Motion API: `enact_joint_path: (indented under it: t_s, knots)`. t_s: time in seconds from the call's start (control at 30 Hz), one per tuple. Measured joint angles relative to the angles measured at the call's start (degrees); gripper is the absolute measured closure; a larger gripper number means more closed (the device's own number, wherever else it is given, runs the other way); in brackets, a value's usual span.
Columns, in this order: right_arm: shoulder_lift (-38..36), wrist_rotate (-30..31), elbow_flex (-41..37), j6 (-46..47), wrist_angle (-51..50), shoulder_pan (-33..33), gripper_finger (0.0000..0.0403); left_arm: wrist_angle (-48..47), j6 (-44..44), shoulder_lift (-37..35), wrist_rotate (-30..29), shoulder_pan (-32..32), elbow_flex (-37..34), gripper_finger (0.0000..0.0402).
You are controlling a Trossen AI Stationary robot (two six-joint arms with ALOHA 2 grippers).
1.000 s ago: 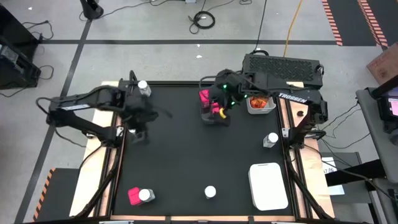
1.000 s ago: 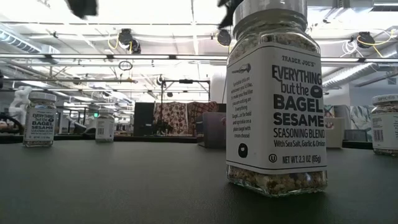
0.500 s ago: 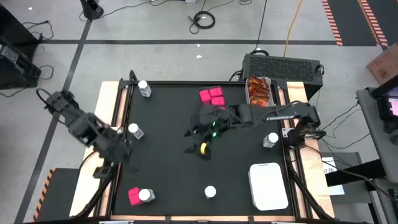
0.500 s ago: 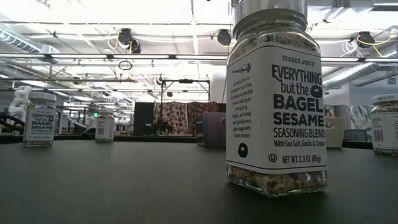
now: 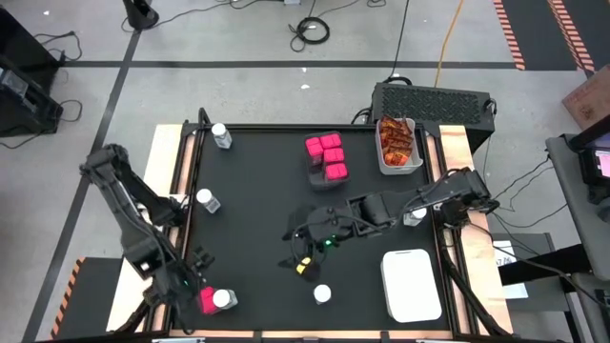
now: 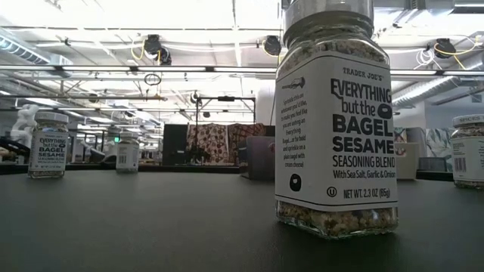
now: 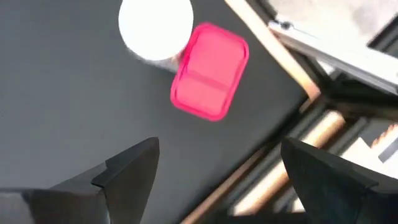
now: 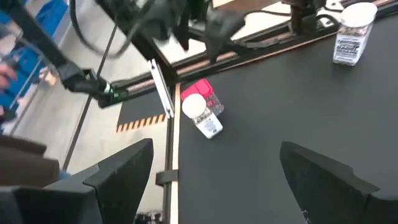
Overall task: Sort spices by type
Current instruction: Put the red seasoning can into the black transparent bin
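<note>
We take the high view as a clock face centred on the table [image 5: 257, 191]. Packs [image 5: 330, 158] cluster at about 12, a bin of sachets [image 5: 399, 145] just beside them toward 1. Jars: one [image 5: 221, 136] at 11, one [image 5: 205, 200] at 9, one [image 5: 415, 215] at 3, one [image 5: 322, 294] at 6. At 7, a jar [image 5: 223, 299] touches a lone pack [image 5: 205, 300]. An empty bin [image 5: 412, 284] sits at 4.

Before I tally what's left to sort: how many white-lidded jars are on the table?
5: far-left corner, left edge, near-left beside a pink pack, near-centre, right edge. The arms may hide others.
</note>
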Motion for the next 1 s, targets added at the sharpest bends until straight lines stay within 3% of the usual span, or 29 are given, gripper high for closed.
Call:
enact_joint_path:
  t_s: [0.17, 0.3, 0.5, 0.73, 1.0]
  knots:
    - [0.2, 4.5, 0.0, 1.5, -0.1, 2.5, 0.0057, 6.6, 0.1, 3.7, -3.6, -0.1, -2.8, 0.0063]
    - [0.7, 4.8, 0.0, 1.9, 0.2, 3.7, 0.0057, 10.1, 0.6, 5.1, -6.2, -0.1, -5.0, 0.0063]
    - [1.6, 4.7, 0.0, 1.9, 0.5, 4.5, 0.0057, 10.6, 4.4, 8.1, -6.1, -0.1, -5.6, 0.0063]
    - [1.9, 4.7, 0.0, 1.8, -0.5, 4.4, 0.0057, 12.5, 9.1, 10.5, -1.9, -0.1, -5.3, 0.0063]
    - [1.9, 4.7, 0.0, -0.2, -0.8, 4.4, 0.0057, 11.2, 10.0, 10.6, -3.7, -0.1, -4.2, 0.0063]
